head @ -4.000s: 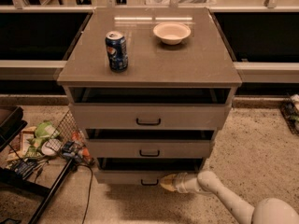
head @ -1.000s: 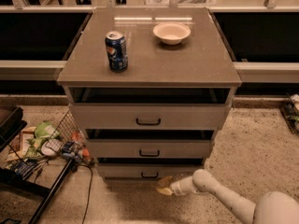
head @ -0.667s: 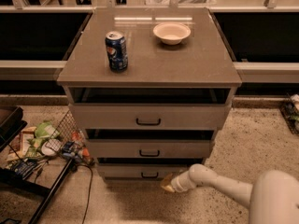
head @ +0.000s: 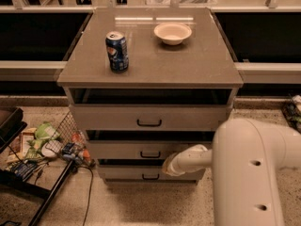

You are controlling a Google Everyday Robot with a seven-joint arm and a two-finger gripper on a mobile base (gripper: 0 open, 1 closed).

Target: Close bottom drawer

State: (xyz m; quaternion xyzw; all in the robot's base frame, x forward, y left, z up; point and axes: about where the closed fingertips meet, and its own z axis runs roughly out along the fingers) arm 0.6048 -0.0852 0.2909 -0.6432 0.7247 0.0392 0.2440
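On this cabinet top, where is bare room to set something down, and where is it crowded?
The cabinet top is bare right of the can and in front of the bowl, out to the right edge. The floor at left is crowded with litter. The gripper sits in front of the bottom drawer, right of its handle.

Office-like workroom: counters [head: 269, 72], drawer cabinet [head: 155, 67], speckled floor [head: 141, 205]

No text, brand name, number or sign can be read. Blue can [head: 117, 51], left on the cabinet top [head: 202, 62], has a pale emblem on its side, but the lettering is illegible. Gripper [head: 168, 166] is low, at the bottom drawer [head: 122, 173] front, right of its handle, with no markings readable.
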